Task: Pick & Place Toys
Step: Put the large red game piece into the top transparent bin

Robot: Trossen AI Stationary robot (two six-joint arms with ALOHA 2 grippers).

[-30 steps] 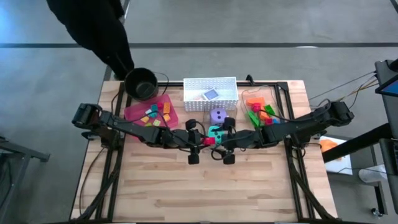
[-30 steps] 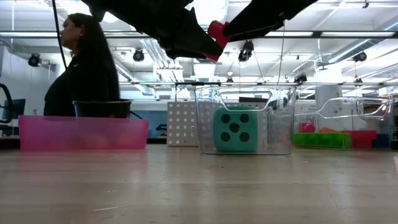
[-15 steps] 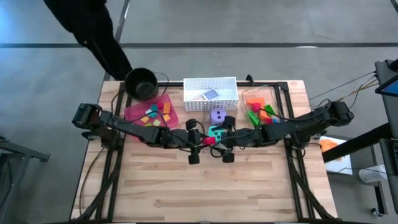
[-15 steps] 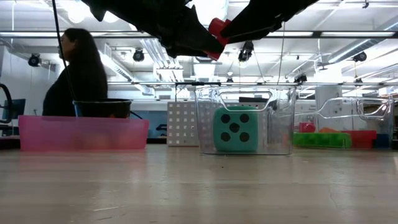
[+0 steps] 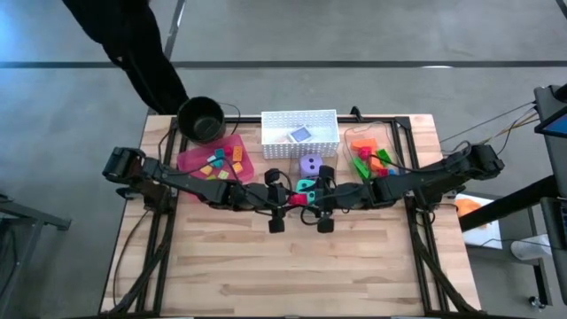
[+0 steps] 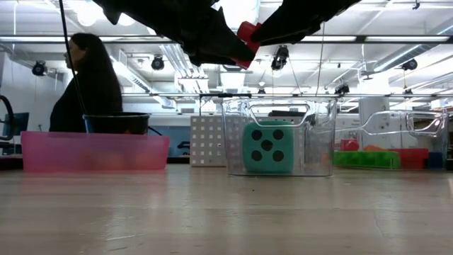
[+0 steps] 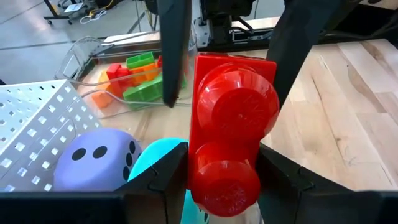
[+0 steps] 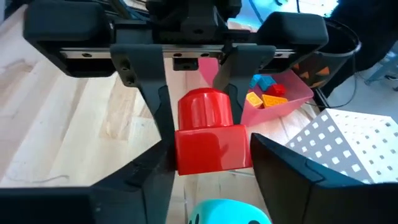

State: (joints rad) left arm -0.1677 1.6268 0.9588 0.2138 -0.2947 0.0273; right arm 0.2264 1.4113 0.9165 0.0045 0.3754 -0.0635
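A red two-stud brick [image 5: 299, 200] hangs in the air at the table's middle between my two grippers; it also shows in the low view [image 6: 248, 33]. My left gripper [image 5: 289, 200] is shut on it from the left and my right gripper [image 5: 309, 201] from the right. Below and behind them a teal die [image 6: 267, 148] stands in a clear bin on the table, with a purple die [image 5: 311, 165] behind it. Bright bricks lie in the pink tray [image 5: 189, 160] and in another clear bin [image 5: 395, 149]. A small card [image 5: 301, 135] lies in the white basket [image 5: 276, 133]. My left gripper pinches the red brick's end nearest to it [image 7: 224, 186] between its two fingers, one on each side. The fingers lie level and come from the table's left. The brick is lifted clear, high above the table. My right gripper pinches the sides of the brick's block end [image 8: 211, 152] between its two fingers. The fingers lie level and come from the table's right, facing my left gripper's fingers [image 8: 149, 93]. The brick's round stud [image 8: 205, 109] points away from it.
A black round pot [image 5: 201, 118] stands at the far left corner beside the pink tray. A person [image 6: 92, 85] stands beyond the table's far left corner. The near half of the wooden table [image 5: 292, 266] is bare.
My right gripper has edged toward the table's left, closer to my left gripper. The red brick has stayed where it was in the air. The person behind the table has shifted.
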